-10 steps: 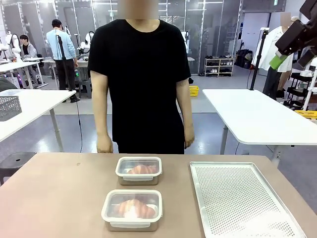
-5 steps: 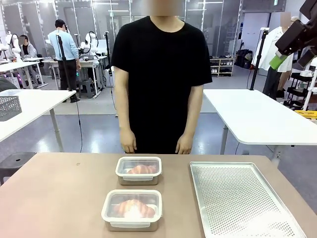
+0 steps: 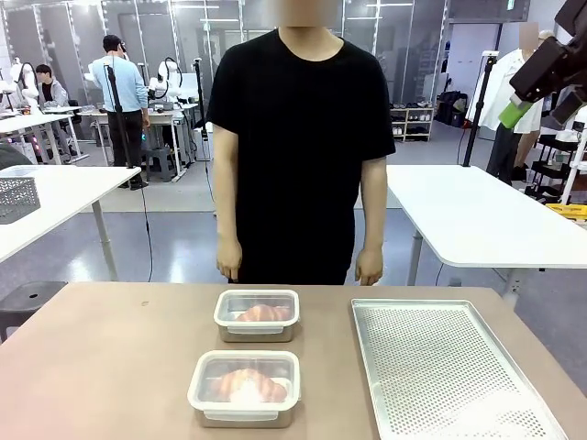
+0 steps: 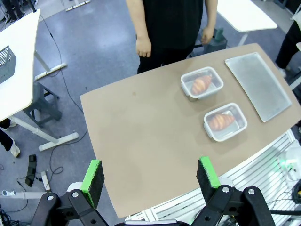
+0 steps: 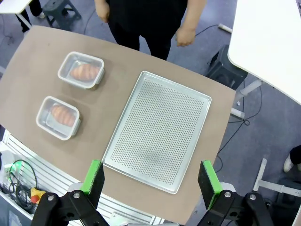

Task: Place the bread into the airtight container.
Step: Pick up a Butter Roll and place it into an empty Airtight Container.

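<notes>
The person [image 3: 298, 147] has just shuffled right with both hands down, bread sits in both lidded containers [image 3: 245, 387] [image 3: 258, 314] on the desk [image 3: 110, 357], and both claws [image 4: 149, 176] [image 5: 151, 177] hang released high above, so it looks done.

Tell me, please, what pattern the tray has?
The tray is silver metal, perforated with fine holes; clearest in the right wrist view.

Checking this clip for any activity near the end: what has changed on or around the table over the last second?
Only the person moved: they shifted toward the picture's right, ending centred behind the table with both hands hanging at their sides. Nothing was taken hold of or let go. The two containers with bread inside, the perforated tray and the raised right gripper stayed put.
</notes>
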{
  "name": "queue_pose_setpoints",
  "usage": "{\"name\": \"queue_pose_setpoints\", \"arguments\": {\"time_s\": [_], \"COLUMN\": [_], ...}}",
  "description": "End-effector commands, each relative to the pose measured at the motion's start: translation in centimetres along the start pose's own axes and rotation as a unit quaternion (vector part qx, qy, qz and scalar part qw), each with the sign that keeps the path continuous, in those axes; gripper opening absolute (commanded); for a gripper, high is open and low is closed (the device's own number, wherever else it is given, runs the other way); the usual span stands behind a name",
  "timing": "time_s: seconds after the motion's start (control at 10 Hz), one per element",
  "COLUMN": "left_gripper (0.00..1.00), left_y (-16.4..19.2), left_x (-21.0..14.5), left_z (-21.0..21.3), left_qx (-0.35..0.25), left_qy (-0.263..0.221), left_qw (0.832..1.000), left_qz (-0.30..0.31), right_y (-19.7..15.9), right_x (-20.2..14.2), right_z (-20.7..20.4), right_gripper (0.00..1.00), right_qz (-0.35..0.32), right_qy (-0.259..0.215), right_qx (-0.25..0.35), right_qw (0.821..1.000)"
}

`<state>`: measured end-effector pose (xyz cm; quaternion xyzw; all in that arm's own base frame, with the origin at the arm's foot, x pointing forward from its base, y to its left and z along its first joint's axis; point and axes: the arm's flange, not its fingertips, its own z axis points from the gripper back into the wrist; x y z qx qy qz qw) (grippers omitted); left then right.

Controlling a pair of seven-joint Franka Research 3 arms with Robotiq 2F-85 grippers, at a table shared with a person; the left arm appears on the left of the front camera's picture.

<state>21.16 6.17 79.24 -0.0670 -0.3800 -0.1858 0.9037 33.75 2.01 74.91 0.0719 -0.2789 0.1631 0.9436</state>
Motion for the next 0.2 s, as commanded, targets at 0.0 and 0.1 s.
{"name": "queue_pose_setpoints", "arguments": {"time_s": [0.0,0.1], "left_gripper": [1.0,1.0], "left_y": [-0.07,-0.07], "left_x": [0.21,0.21], "left_z": [0.11,0.11], "left_qx": [0.001,0.001], "left_qy": [0.0,0.0], "left_qw": [1.0,1.0], "left_qz": [-0.001,-0.001], "right_y": [0.15,0.15], "right_x": [0.24,0.24], "right_z": [0.2,0.2], "right_gripper": [1.0,1.0], "right_qz": [-0.006,-0.006], "right_qy": [0.005,0.005], "right_qx": [-0.005,-0.005], "right_qw": [1.0,1.0]}}
